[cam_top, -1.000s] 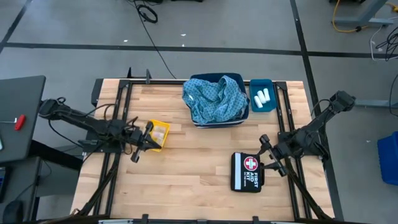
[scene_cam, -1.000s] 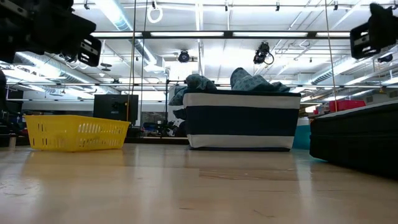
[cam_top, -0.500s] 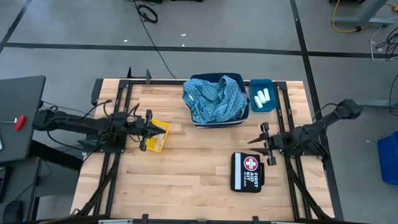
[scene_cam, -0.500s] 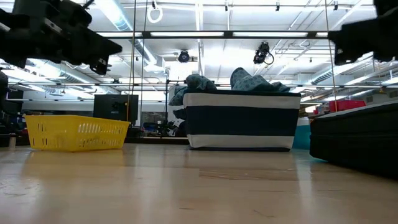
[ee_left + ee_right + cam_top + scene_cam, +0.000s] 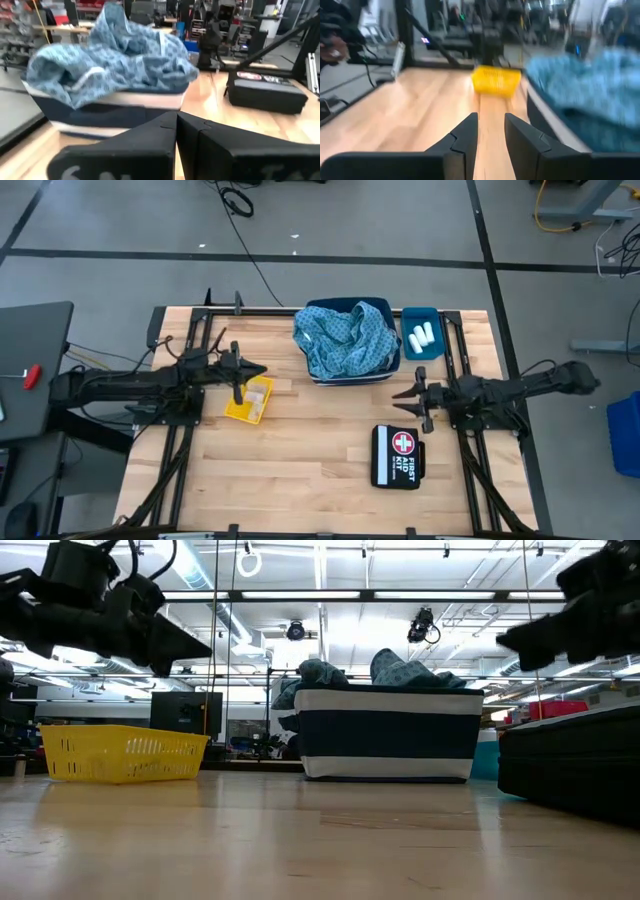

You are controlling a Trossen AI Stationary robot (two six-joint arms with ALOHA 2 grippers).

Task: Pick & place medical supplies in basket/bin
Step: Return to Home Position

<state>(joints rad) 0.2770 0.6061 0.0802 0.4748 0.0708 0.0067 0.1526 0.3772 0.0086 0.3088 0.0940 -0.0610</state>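
The left claw (image 5: 248, 370) hangs above the worktop (image 5: 300, 470), over the far edge of the yellow bin (image 5: 247, 408); its fingers (image 5: 150, 135) are pressed together and hold nothing. It points toward the navy laundry organizer (image 5: 350, 376), which is heaped with the light-blue patterned cloths (image 5: 345, 335).

The right claw (image 5: 405, 394) hovers across from it, raised off the wood between the organizer and the black first aid kit (image 5: 397, 457). It is empty, and only a narrow gap shows between its fingers (image 5: 465, 132).

Just beside the organizer, a small blue bin (image 5: 436, 314) holds the white rolls (image 5: 422, 335). Something pale lies in the yellow bin, too small to tell.
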